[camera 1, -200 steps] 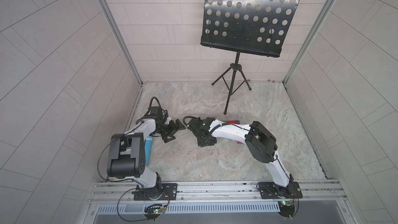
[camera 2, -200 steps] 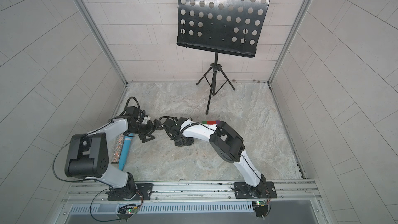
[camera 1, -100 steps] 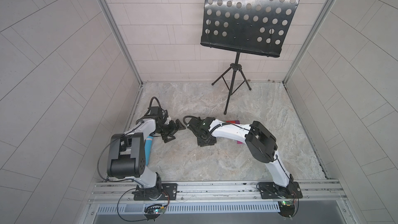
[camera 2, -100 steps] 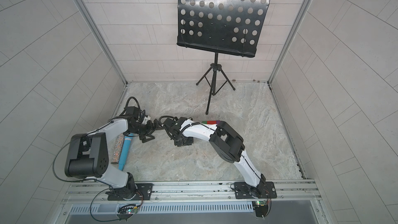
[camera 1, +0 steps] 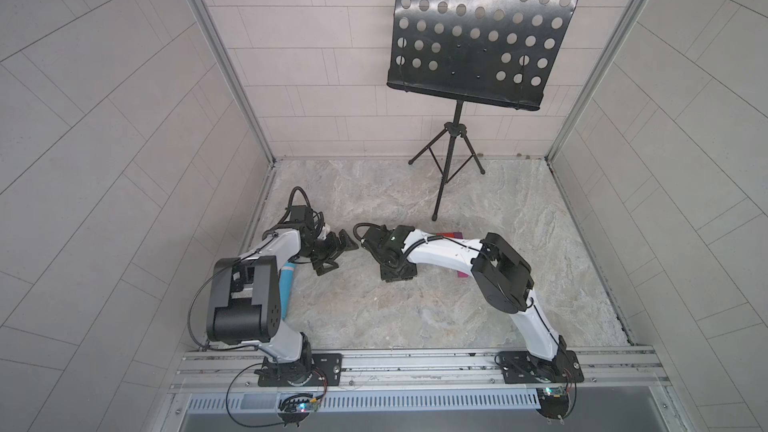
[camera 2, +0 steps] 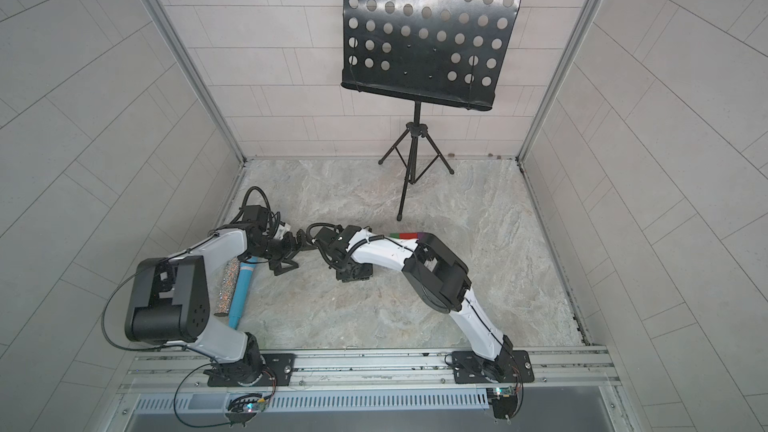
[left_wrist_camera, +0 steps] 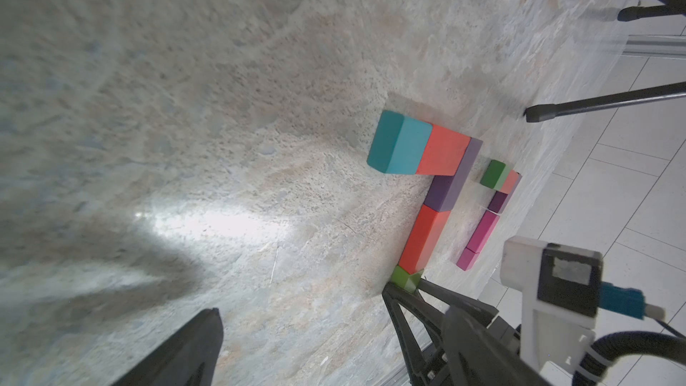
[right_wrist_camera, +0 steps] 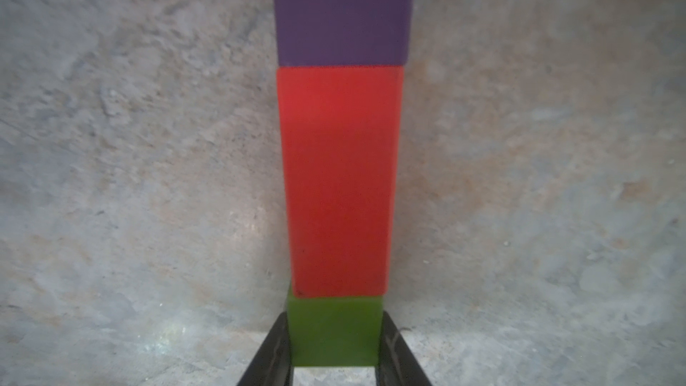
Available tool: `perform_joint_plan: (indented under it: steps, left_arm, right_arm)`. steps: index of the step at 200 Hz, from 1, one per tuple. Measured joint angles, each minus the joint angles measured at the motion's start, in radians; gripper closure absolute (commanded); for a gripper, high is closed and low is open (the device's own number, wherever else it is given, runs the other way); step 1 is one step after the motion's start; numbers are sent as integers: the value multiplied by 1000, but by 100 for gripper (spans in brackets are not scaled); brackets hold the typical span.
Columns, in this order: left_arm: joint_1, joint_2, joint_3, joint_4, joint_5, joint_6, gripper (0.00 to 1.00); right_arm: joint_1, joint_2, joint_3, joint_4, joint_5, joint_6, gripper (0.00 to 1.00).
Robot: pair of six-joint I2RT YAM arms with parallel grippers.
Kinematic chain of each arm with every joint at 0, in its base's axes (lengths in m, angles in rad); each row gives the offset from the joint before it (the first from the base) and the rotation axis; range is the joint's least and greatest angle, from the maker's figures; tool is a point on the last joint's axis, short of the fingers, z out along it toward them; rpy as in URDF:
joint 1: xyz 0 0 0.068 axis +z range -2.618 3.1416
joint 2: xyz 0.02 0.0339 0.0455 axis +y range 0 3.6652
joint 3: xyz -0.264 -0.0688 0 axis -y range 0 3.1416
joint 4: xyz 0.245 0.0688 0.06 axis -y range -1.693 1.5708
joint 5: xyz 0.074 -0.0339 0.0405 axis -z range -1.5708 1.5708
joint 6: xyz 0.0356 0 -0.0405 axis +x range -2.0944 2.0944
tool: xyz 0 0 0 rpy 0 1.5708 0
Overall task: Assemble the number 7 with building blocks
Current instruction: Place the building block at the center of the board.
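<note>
The right claw (right_wrist_camera: 335, 323) pinches the green square block (right_wrist_camera: 335, 339) at the foot of the number 7 (left_wrist_camera: 441, 187). Its stem runs straight ahead of that claw, and the red rectangle (right_wrist_camera: 337, 180) seems to touch the green block. The left claw (camera 1: 337, 254) hangs spread wide, farther off to the side.

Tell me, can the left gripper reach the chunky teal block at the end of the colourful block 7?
Probably yes. The left gripper is open, with only grey stone floor between it and the teal block. The right gripper, shut on the small green block, is off to the side.
</note>
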Motion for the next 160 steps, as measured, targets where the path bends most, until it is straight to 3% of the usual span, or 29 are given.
perform_joint_plan:
  steps: [64,104,127,160]
  left_arm:
    - [0,0,0,5,0,0,0]
    - [0,0,0,5,0,0,0]
    - [0,0,0,5,0,0,0]
    - [0,0,0,5,-4,1,0]
  right_arm:
    - [0,0,0,0,0,4,62]
    - [0,0,0,2,-1,19,49]
    - [0,-5,-2,3,4,25,36]
    - [0,-74,-13,-2,13,29,32]
